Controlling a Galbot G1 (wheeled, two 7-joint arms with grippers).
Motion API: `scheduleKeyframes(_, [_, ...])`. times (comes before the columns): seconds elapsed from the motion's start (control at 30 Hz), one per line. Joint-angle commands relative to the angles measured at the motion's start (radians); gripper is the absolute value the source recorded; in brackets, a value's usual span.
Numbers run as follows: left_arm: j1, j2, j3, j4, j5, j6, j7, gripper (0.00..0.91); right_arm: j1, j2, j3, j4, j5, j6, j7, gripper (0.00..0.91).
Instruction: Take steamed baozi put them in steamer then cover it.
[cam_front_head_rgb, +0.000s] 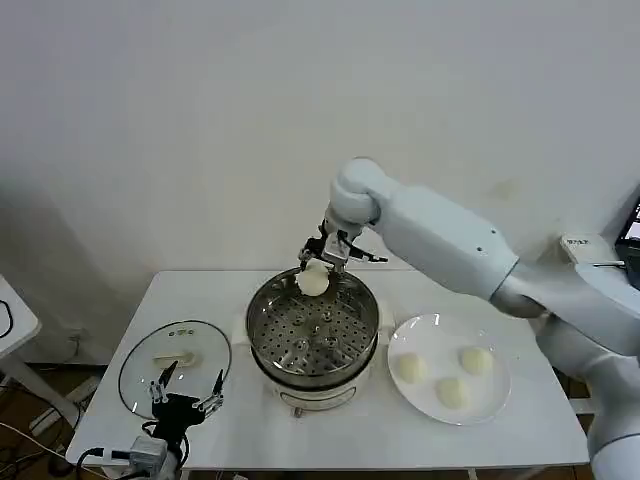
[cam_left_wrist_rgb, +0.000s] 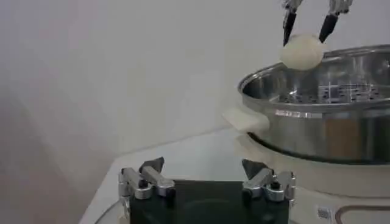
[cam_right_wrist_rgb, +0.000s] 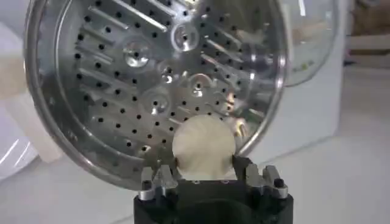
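- Gripping one steamed baozi between its fingers, the right gripper hung over the far rim of the steamer, the bun just above the perforated tray.
- Three more baozi lay on the white plate just beside the steamer, on the right arm's side.
- The glass lid rested flat on the white table on the steamer's other side.
- The left gripper waited over the lid's near edge, fingers spread wide and holding nothing.
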Motion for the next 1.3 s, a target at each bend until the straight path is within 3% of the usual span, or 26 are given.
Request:
scheduleKeyframes(0.03, [-0.008,-0.004,0.001,0.002,0.001,0.001,0.000,0.907,0.002,0.032,-0.036,-0.047,-0.052,0.045,0.010,0.625])
scheduleKeyframes(0.63, [-0.011,-0.011,0.006,0.010,0.008,0.004,0.002,0.907,-0.046,0.093,-0.017,-0.134,-0.070,0.047,0.026,0.625])
scheduleKeyframes(1.07, [-0.006,-0.013,0.008,0.010,0.011,0.004,0.003,0.907,-0.059,0.115,-0.007,-0.180,-0.016,0.018,0.024,0.635])
scheduleKeyframes(1.2, [-0.008,-0.011,0.009,0.014,0.010,0.004,0.003,0.907,-0.071,0.126,-0.001,-0.198,-0.026,0.008,0.054,0.635])
scheduleKeyframes(1.27, [-0.010,-0.012,0.010,0.016,0.010,0.004,0.003,0.907,-0.075,0.129,0.001,-0.206,-0.027,0.009,0.054,0.907])
scheduleKeyframes(1.3, [-0.011,-0.012,0.010,0.016,0.010,0.005,0.003,0.907,-0.076,0.130,0.001,-0.210,-0.026,0.009,0.055,0.907])
